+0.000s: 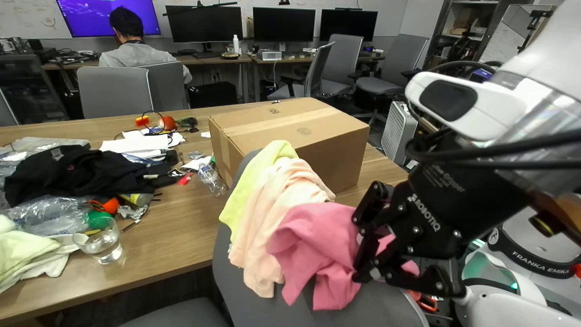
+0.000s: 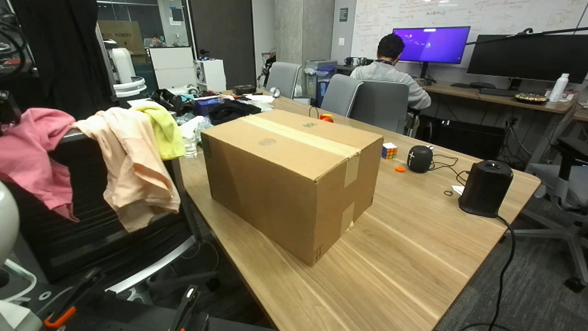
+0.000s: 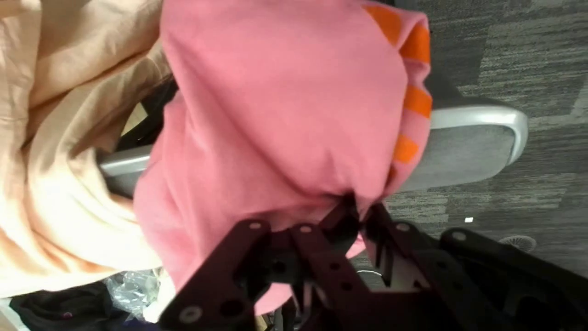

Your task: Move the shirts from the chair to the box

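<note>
A pink shirt (image 1: pixel 317 240) with orange patches, a peach shirt (image 1: pixel 268 218) and a yellow shirt (image 1: pixel 249 186) hang over the grey chair's back (image 1: pixel 227 277). They also show in an exterior view as pink (image 2: pixel 36 156), peach (image 2: pixel 138 170) and yellow (image 2: pixel 165 131) cloth. In the wrist view my gripper (image 3: pixel 361 217) is shut, with a fold of the pink shirt (image 3: pixel 285 105) pinched between its fingertips. The pink shirt still lies across the chair top (image 3: pixel 473 151), beside the peach shirt (image 3: pixel 78 128). A cardboard box (image 2: pixel 262 197) with a taped, closed top stands on the table.
The table (image 1: pixel 181 245) holds a water glass (image 1: pixel 102 243), a plastic bottle (image 1: pixel 211 179), black cloth (image 1: pixel 77 172) and plastic bags left of the chair. Black speakers (image 2: pixel 487 188) and a puzzle cube (image 2: pixel 389 151) stand beyond the box. A person (image 2: pixel 390 69) sits at the back.
</note>
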